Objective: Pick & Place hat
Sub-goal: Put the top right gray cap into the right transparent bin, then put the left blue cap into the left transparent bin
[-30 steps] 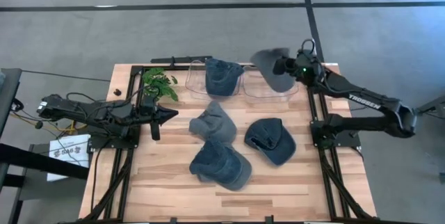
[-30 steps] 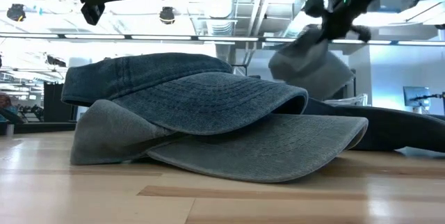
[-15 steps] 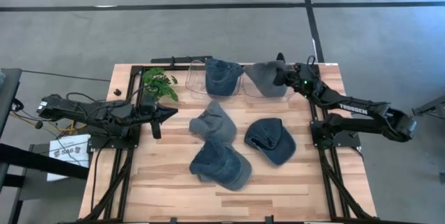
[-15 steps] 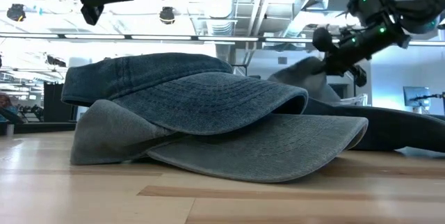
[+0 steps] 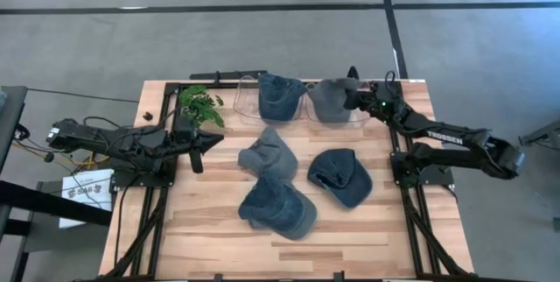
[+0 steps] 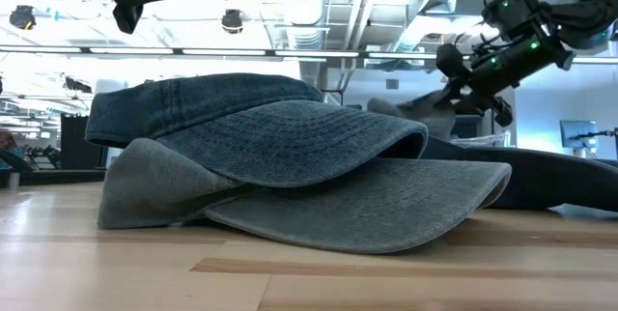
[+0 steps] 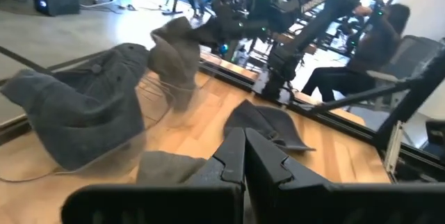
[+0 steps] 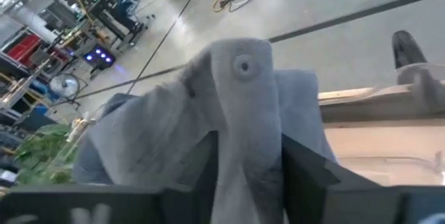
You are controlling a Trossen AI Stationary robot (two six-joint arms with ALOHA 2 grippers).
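A second ago our right end effector (image 5: 353,99) held the grey hat (image 5: 331,100) up high past the far edge of the tabletop (image 5: 210,234), and now we have brought it down and in, so the hat sits low in the clear bin on the right (image 5: 339,116). That tells us the carry looks done and the drop is the step in hand. In the right wrist view our two dark fingers (image 8: 299,175) are loosening on a fold of the grey hat (image 8: 236,113), so we are letting go now. There are two clear bins side by side at the far end of the tabletop. The clear bin on the left (image 5: 248,105) has a dark blue hat (image 5: 280,95) in it. The bin on the right has our grey hat going in, and we cannot tell if it rests fully on the bottom. Four more hats wait on the wood: a grey one in the middle (image 5: 269,153), a blue one near the front (image 5: 278,209) just touching it, another grey one under the blue one, and a dark one to the right (image 5: 340,177). Our left end effector (image 5: 210,143) waits by the green plant (image 5: 201,104), its fingers closed together with nothing in them
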